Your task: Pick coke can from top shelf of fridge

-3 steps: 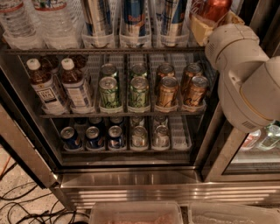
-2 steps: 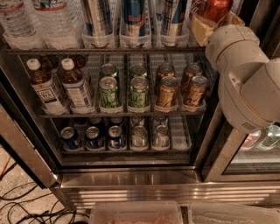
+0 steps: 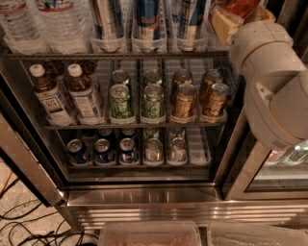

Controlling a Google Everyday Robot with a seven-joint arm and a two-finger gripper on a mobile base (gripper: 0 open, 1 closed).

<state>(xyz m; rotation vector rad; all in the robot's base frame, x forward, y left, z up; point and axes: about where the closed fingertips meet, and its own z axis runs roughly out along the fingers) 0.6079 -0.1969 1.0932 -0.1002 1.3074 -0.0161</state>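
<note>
The fridge [image 3: 144, 194] stands open in front of me. Its top shelf [image 3: 120, 55] runs across the top of the view, with clear lane trays holding tall cans and water bottles. My white arm [image 3: 274, 81] reaches up at the right. My gripper [image 3: 225, 24] shows as a cream-coloured part at the right end of the top shelf, largely cut off by the arm and the picture's edge. A red-orange thing [image 3: 238, 6] sits right against it at the top edge. It may be the coke can, but too little shows to tell.
On the top shelf are water bottles [image 3: 57, 24] and tall blue-silver cans [image 3: 147, 21]. The middle rack holds tea bottles [image 3: 50, 93], green cans [image 3: 120, 101] and gold-brown cans [image 3: 184, 100]. Short cans [image 3: 101, 151] stand below. Clear bins [image 3: 149, 234] and floor cables [image 3: 29, 226] lie in front.
</note>
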